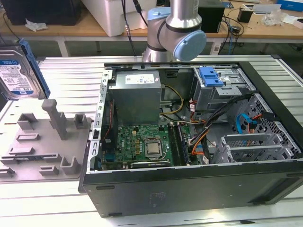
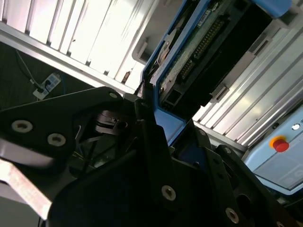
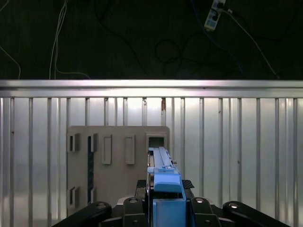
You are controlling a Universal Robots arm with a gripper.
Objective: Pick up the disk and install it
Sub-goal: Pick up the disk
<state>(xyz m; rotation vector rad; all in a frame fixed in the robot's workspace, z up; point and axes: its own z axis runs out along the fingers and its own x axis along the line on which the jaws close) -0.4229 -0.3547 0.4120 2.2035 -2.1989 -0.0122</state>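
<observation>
The disk (image 1: 18, 71), silver with a white and blue label and a blue carrier frame, hangs tilted in the air at the exterior view's far left, above the grey holder plate (image 1: 42, 142). In the first wrist view the disk (image 3: 163, 175) shows edge-on, clamped between the black fingers of my gripper (image 3: 164, 189). The second wrist view shows its connector edge (image 2: 203, 52) and blue frame rising out of the gripper (image 2: 158, 125). The gripper is shut on the disk.
An open computer case (image 1: 109, 198) lies on the slatted metal table, with motherboard (image 1: 142, 144), power supply (image 1: 137, 94) and a drive cage with a blue tab (image 1: 210, 75) at its far side. The arm's base (image 1: 177, 33) stands behind the case. The holder plate (image 3: 113, 161) sits below the disk.
</observation>
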